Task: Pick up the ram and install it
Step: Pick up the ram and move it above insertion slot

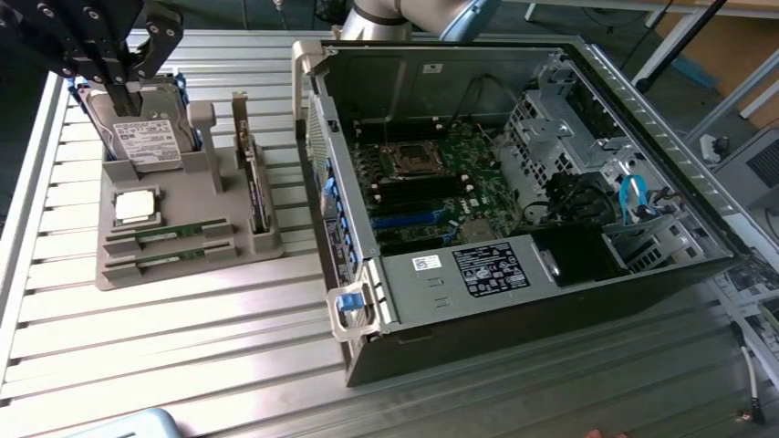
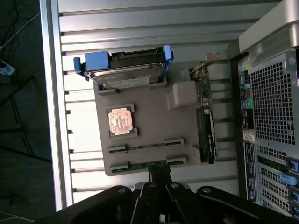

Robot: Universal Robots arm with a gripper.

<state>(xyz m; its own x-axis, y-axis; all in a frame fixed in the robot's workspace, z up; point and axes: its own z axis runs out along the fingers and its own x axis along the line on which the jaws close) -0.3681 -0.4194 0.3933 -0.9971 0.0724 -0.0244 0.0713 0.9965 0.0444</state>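
Note:
Two ram sticks, thin and green, lie side by side in slots of a grey holder (image 1: 182,196): one ram (image 1: 164,231) and its twin (image 1: 164,258). In the wrist view they are the ram (image 2: 145,145) and its twin (image 2: 145,163) on the holder (image 2: 154,121). My black gripper (image 1: 126,84) hangs high over the holder's near end, by the ram sticks, at the exterior view's left. Its fingers are shut with nothing between them. In the wrist view the gripper (image 2: 159,169) meets at the holder's edge beside the second stick.
The holder also carries a hard drive (image 1: 146,137) in a blue frame, a square processor (image 1: 134,205) and an upright dark expansion card (image 1: 255,182). An open computer case (image 1: 512,265) lies at the exterior view's right, its motherboard (image 1: 426,192) exposed. Everything rests on a ribbed metal table (image 1: 182,347).

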